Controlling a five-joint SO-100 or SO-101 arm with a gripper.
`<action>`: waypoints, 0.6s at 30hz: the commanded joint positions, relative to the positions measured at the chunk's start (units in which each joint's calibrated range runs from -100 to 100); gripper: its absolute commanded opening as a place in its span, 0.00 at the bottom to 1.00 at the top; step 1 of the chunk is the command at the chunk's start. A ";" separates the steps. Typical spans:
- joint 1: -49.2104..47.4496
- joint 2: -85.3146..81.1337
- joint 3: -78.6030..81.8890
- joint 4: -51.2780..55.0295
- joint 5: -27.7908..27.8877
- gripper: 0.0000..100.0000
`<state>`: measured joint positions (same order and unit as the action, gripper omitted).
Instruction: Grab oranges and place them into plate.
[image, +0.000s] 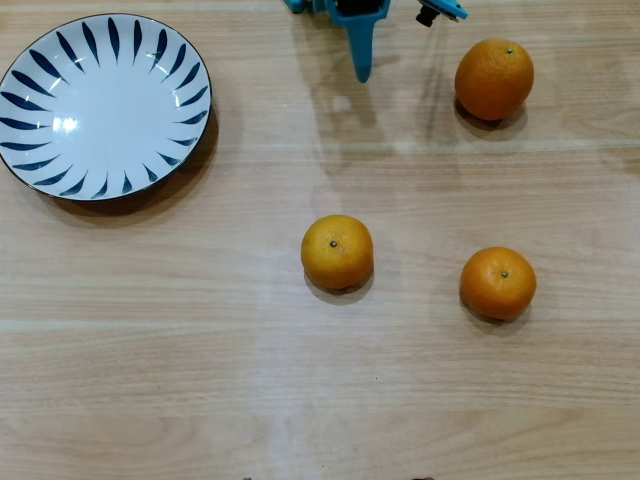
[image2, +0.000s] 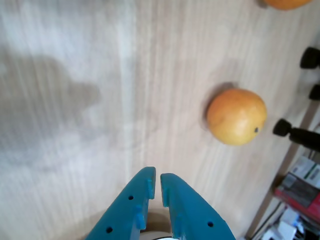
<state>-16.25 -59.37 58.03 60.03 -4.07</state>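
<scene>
Three oranges lie on the wooden table in the overhead view: a larger one (image: 494, 78) at the upper right, one (image: 337, 251) in the middle and one (image: 498, 283) at the lower right. The white plate (image: 60, 60) with dark blue strokes sits empty at the upper left. My blue gripper (image: 361, 70) comes in from the top edge, well apart from every orange. In the wrist view its fingers (image2: 157, 175) stand almost together with nothing between them. There one orange (image2: 236, 116) lies ahead to the right, and another (image2: 285, 3) is cut by the top edge.
In the wrist view the table's edge runs down the right side, with black stand parts (image2: 300, 135) and clutter (image2: 300, 190) beyond it. Bare wood (image: 200, 350) fills the space between the plate and the oranges.
</scene>
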 joint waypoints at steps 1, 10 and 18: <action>-1.73 6.96 -9.73 7.13 -0.22 0.02; -4.96 26.49 -32.64 12.38 -0.17 0.02; -4.96 46.10 -48.75 11.86 -1.42 0.03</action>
<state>-21.57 -18.15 15.80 72.44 -4.17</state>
